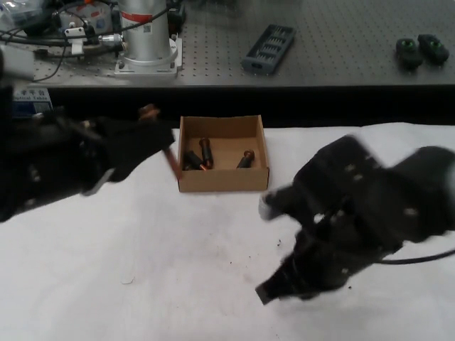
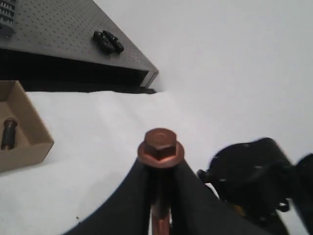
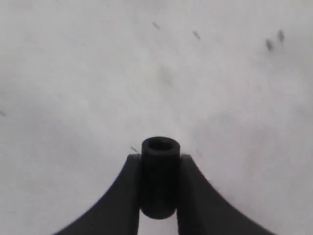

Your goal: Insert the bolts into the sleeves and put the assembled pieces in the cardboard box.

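Working over a white cloth (image 1: 178, 298) spread across the bench. Right gripper (image 3: 159, 188) low over the near right part of the cloth, clamped on a black sleeve (image 3: 160, 171), with the open bore poking out past the fingertips. Left gripper (image 2: 159, 196) raised at the left, just beside the cardboard box (image 1: 222, 181), pinching a copper bolt (image 2: 160, 149) by the shank, hex head clear of the fingers. Box open-topped, toward the cloth's far edge, between the two arms. Inside it, seemingly three assembled pieces (image 1: 206, 153), dark with copper ends, lying flat on the floor.
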Available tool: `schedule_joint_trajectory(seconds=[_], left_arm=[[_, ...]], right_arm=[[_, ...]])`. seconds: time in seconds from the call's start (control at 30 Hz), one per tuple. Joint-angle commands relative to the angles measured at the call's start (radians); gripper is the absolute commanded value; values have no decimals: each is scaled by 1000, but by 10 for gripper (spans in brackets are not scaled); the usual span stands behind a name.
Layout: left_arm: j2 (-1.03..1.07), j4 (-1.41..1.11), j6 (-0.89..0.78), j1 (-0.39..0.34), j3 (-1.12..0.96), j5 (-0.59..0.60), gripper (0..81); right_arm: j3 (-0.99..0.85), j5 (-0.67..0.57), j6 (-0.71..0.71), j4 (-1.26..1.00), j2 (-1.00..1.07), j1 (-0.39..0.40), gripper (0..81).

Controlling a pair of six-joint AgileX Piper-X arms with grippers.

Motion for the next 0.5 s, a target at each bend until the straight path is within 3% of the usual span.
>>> schedule_joint_trajectory(seconds=[0.0, 0.17, 0.47], left_arm=[[20, -87, -43, 1, -6, 15, 6], [168, -203, -88, 1, -59, 63, 6], [356, -207, -53, 1, -271, 100, 6]], right_arm=[[110, -220, -68, -314, -160, -41, 43], [210, -517, 60, -681, -193, -150, 43], [212, -598, -13, -733, -124, -227, 43]])
